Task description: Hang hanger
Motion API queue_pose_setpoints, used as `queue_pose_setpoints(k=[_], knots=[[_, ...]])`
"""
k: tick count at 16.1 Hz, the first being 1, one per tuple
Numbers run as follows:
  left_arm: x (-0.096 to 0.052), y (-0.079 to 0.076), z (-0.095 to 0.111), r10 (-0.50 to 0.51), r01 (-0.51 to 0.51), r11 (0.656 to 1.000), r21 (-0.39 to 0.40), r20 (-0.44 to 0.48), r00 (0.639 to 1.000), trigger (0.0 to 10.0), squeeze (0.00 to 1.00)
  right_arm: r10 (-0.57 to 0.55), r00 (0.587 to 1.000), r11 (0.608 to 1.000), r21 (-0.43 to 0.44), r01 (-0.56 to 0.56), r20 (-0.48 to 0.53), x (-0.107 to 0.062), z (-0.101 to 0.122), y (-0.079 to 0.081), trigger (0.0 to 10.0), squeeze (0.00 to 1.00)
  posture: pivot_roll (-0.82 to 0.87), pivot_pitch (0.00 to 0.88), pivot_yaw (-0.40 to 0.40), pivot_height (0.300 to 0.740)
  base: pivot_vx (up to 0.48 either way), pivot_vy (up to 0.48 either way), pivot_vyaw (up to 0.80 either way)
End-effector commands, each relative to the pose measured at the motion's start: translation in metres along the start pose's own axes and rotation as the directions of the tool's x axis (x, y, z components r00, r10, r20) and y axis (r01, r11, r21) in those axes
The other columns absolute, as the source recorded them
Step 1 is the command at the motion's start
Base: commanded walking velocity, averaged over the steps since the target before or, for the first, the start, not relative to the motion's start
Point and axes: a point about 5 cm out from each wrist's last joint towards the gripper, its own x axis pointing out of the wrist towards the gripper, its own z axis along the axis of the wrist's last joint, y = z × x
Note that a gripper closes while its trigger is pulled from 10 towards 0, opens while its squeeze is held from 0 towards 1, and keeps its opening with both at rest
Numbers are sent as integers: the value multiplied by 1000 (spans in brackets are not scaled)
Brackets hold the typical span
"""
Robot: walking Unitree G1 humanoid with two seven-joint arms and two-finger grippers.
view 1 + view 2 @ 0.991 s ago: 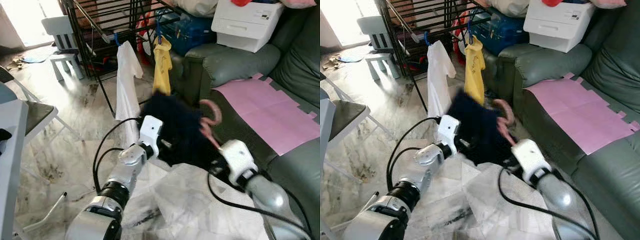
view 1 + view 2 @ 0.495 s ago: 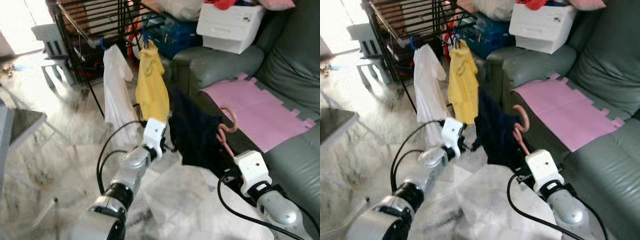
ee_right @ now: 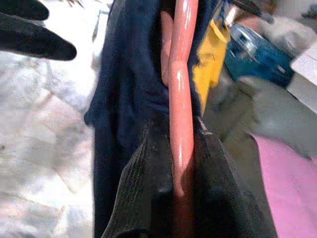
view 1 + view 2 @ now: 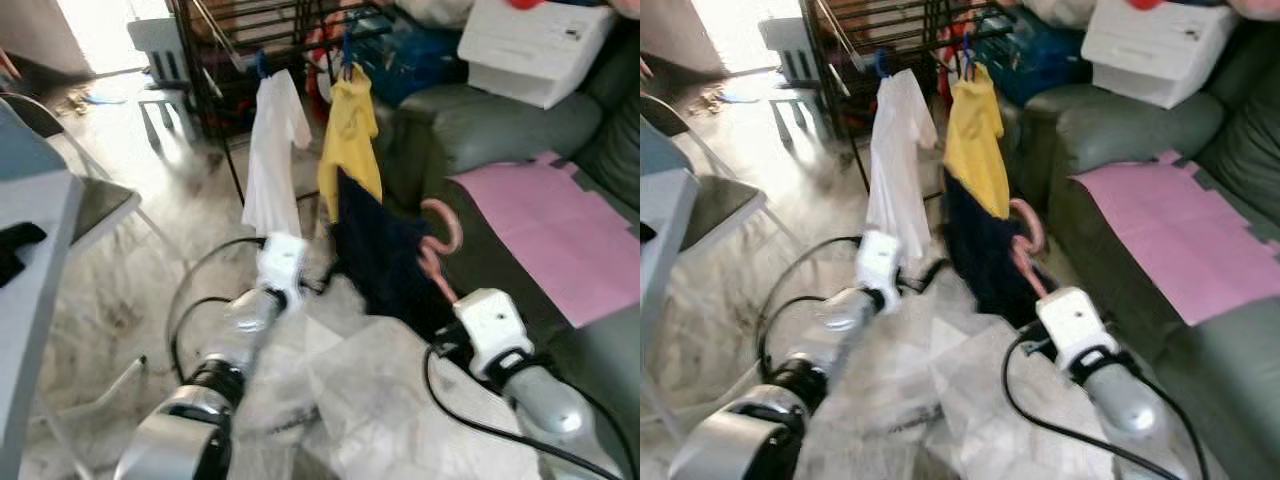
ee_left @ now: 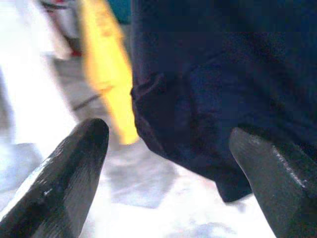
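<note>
My right gripper (image 3: pixel 181 168) is shut on the stem of a pink hanger (image 4: pixel 440 238), whose hook curves upward. A dark navy garment (image 4: pixel 385 255) hangs from the hanger, just below and in front of a yellow shirt (image 4: pixel 350 140). The yellow shirt and a white shirt (image 4: pixel 272 150) hang on the black drying rack (image 4: pixel 270 30). My left gripper (image 5: pixel 168 168) is open beside the navy garment's lower edge, and the cloth hangs just beyond its fingers (image 5: pixel 64 168). In the left eye view the left wrist (image 4: pixel 282 262) sits left of the garment.
A green sofa (image 4: pixel 500 120) with a pink mat (image 4: pixel 560 220) and a white box (image 4: pixel 535 45) fills the right. A small pale chair (image 4: pixel 165 50) stands to the left of the rack. A grey table edge (image 4: pixel 40 220) is at left. Crumpled white sheeting (image 4: pixel 380 400) covers the floor below my arms.
The camera has swung, shifting the whole scene. The navy garment on its hanger now hangs close under the yellow shirt. My right gripper keeps its hold and the left stays open by the cloth.
</note>
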Motion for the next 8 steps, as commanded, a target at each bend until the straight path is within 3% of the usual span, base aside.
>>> queue_pose_setpoints(k=[1,3,8], knots=[[4,-7,6,-20,20,1000,-4,21,1000,10000,0,-13,1000,1000,-13,13,26,-1,5,-3,10000,0,-114,0,63,740,0,0,0],[5,-7,7,-19,19,1000,-6,28,999,10000,0,-12,1000,1000,-12,13,23,-3,5,-3,10000,0,-120,0,65,740,131,0,0],[5,-10,6,-30,30,999,-15,30,999,10000,0,-11,1000,1000,-20,11,15,-4,4,-4,10000,0,-124,0,66,740,326,0,0]])
